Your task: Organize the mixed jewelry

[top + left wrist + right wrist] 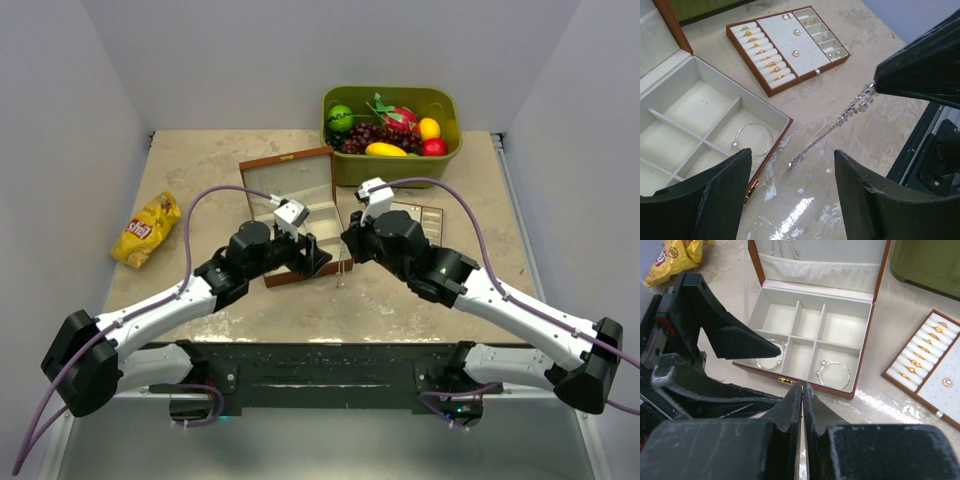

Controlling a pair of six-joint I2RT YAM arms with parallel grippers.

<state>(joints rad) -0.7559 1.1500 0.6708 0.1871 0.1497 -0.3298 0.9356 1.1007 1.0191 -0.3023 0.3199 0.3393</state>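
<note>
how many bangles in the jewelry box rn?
2. Right bangle: near-right compartment of the box. Left bangle: near-left compartment, partly behind the left tool's finger, which may hide more.

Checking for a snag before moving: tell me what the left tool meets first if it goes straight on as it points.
Most likely the chain hanging from the shut right tool, just ahead of the open left tool; beyond it, the table. Depth is unclear.
</note>
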